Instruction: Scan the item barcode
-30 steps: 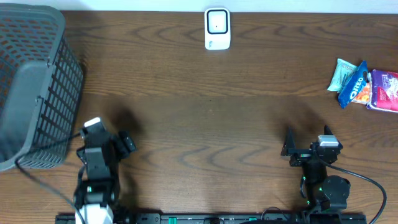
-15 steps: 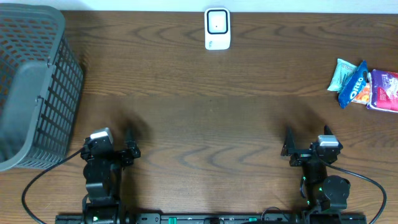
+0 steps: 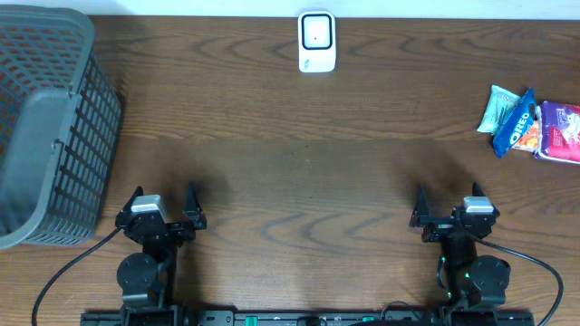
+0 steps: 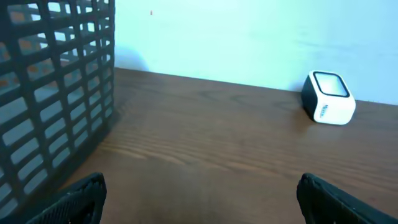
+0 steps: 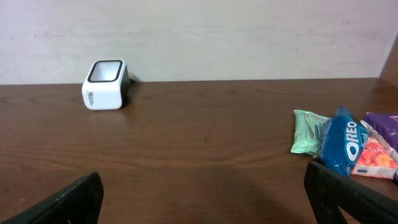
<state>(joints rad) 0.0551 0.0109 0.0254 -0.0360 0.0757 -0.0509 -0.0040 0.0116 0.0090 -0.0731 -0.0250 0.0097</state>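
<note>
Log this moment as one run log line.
phase: not started | left gripper: open, empty | right gripper: open, empty | snack packs: untouched, right edge | scanner: far centre

Setting: dark wooden table (image 3: 299,163) against a pale wall (image 5: 205,34).
We record a brown tabletop with a wavy grain, evenly lit with soft shadows; behind its far edge we see a plain, off-white wall, bare and faintly mottled.

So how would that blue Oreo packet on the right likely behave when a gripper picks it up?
The Oreo packet looks like a glossy film pouch, so probably light, crinkly and somewhat slippery. It leans on the green packet and the purple packet, so lifting it may nudge them. Its flat shape makes rolling unlikely.
</note>
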